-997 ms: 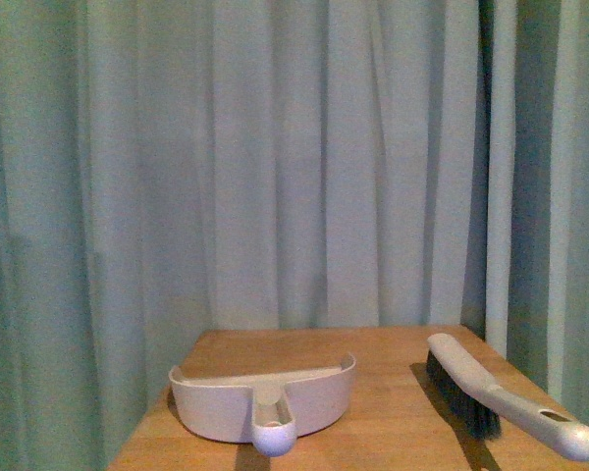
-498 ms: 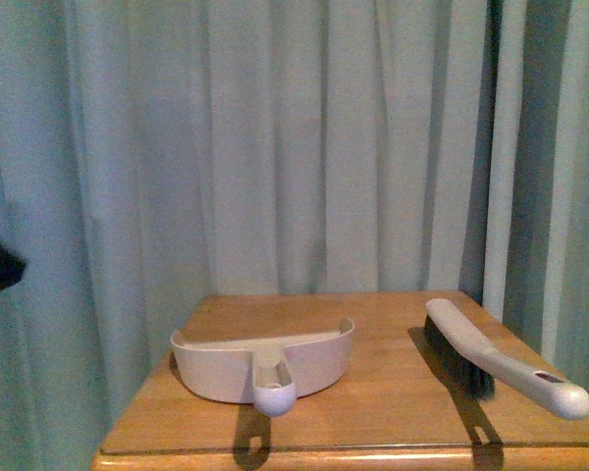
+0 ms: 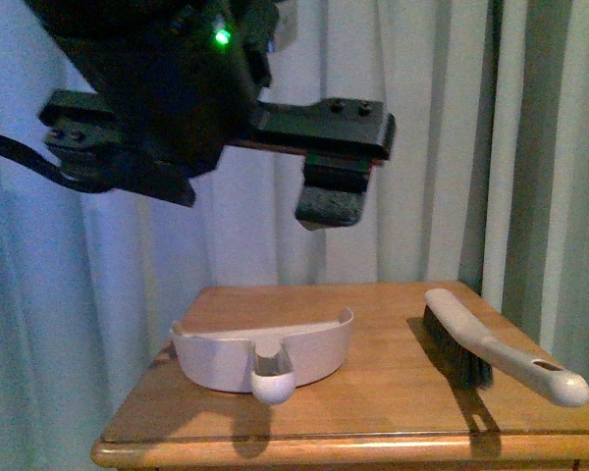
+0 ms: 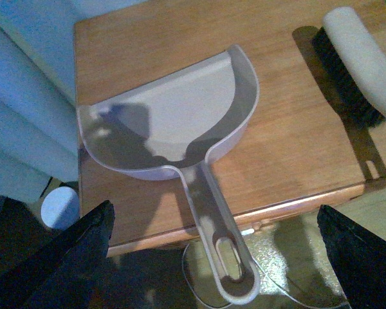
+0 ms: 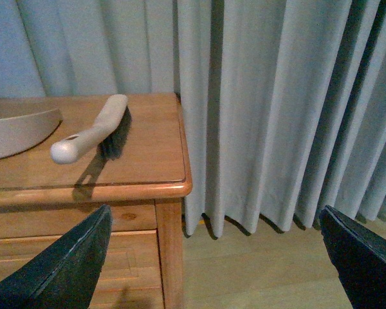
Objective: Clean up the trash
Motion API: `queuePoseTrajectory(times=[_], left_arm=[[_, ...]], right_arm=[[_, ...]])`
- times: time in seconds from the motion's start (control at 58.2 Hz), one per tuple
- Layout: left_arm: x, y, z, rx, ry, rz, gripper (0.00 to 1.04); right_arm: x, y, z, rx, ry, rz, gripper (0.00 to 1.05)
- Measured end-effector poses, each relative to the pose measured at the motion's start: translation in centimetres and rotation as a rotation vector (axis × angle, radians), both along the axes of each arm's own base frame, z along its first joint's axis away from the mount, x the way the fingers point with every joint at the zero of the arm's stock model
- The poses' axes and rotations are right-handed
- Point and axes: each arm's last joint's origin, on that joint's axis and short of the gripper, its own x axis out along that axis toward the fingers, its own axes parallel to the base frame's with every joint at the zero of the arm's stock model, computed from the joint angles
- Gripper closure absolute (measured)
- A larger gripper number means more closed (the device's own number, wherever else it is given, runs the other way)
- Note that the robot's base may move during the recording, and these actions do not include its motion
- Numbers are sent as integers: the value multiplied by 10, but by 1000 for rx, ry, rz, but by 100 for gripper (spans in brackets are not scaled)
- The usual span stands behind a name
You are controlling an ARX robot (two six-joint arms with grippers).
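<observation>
Table (image 3: 373,407): dustpan (image 3: 226,361), brush (image 3: 471,341); left arm (image 3: 167,88) shows only from front.

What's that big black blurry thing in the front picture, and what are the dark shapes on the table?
Front view: the robot's left arm hangs close to the camera, so it looks dark and unfocused. Left wrist view: a shadow falls inside the dustpan. Right wrist view: the brush throws a dark shadow on the table.

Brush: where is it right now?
In the front view the brush lies on the right side of the wooden table, right of the dustpan and apart from it, handle toward the camera.
</observation>
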Motion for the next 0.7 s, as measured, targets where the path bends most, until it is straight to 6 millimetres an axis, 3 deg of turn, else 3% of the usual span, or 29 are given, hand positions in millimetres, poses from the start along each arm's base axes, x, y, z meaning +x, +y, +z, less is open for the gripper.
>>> queuePoseTrajectory(times=[0.206,0.704], left_arm=[[15,-10,-20,-5,56,63,8],[30,-27,-63,7,136,123,8]], right_arm=[[0,0,0,0,0,0,7],[0,0,0,0,0,0,7]])
